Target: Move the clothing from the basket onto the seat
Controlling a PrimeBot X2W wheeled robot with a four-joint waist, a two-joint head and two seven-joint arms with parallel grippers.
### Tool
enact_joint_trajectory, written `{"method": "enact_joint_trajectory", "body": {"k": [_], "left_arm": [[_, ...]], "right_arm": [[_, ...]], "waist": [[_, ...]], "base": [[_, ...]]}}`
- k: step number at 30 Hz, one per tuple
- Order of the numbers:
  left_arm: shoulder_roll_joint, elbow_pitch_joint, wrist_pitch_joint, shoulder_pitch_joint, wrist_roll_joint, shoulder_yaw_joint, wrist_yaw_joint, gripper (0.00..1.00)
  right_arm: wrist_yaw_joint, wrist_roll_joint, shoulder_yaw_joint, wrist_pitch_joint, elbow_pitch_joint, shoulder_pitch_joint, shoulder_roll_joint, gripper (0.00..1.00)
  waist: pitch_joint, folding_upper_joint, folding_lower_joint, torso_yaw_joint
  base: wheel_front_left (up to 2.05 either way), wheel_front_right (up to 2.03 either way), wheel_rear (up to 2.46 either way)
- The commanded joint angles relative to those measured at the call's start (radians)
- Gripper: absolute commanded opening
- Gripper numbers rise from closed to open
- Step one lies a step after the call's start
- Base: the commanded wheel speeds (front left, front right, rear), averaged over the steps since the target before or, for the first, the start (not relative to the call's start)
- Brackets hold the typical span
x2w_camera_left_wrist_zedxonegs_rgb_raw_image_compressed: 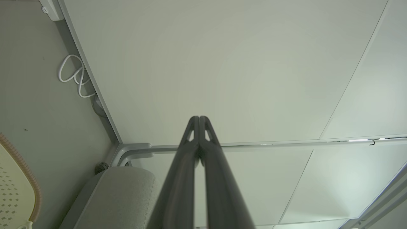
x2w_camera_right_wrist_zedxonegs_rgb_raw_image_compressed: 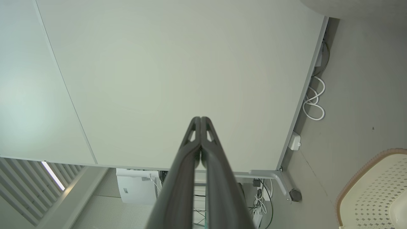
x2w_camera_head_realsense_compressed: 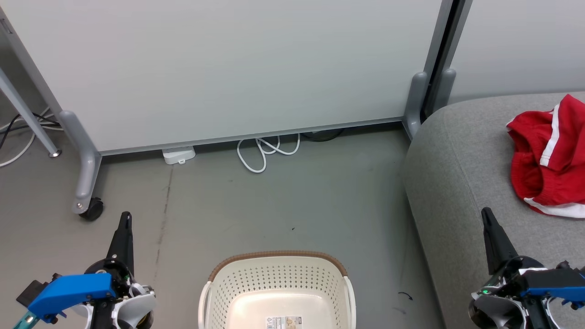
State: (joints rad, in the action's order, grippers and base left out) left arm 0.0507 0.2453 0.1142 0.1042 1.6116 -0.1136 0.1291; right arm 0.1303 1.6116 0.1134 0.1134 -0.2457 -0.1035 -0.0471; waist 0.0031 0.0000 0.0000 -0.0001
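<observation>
Clothing (x2w_camera_head_realsense_compressed: 548, 160), a bright red bundle with white stripes and trim, is lying crumpled on the grey seat (x2w_camera_head_realsense_compressed: 457, 183) at the robot's right, running past the edge of the head view. The cream basket (x2w_camera_head_realsense_compressed: 279, 254) is sitting on the grey floor (x2w_camera_head_realsense_compressed: 292, 205) between the two arms, near the seat's front corner, its bottom showing a small paper label (x2w_camera_head_realsense_compressed: 284, 322). The left gripper (x2w_camera_head_realsense_compressed: 125, 218) is hanging over the floor left of the basket, its two dark fingers pressing together on nothing. The right gripper (x2w_camera_head_realsense_compressed: 486, 214) is hovering over the seat's near part, fingers pressing tip to tip, apart from the clothing. A white cable (x2w_camera_head_realsense_compressed: 265, 153) is lying coiled under the white partition (x2w_camera_head_realsense_compressed: 228, 68) beyond.
</observation>
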Motion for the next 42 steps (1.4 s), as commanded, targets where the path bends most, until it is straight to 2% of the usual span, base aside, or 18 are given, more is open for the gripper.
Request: {"method": "enact_joint_trajectory", "body": {"k": [1,42], "left_arm": [[-0.001,-0.004,0.003,0.010,0.002,-0.002,0.003,0.00],[-0.001,-0.004,0.003,0.010,0.003,-0.002,0.003,0.00]], "right_arm": [[0.001,0.003,0.001,0.003,0.004,-0.010,-0.006,0.00],[0.001,0.003,0.001,0.003,0.004,-0.010,-0.006,0.00]], "waist": [[0.000,0.0000,0.0000,0.000],[0.000,0.0000,0.0000,0.000]], "base": [[0.00,0.00,0.00],[0.00,0.00,0.00]]}}
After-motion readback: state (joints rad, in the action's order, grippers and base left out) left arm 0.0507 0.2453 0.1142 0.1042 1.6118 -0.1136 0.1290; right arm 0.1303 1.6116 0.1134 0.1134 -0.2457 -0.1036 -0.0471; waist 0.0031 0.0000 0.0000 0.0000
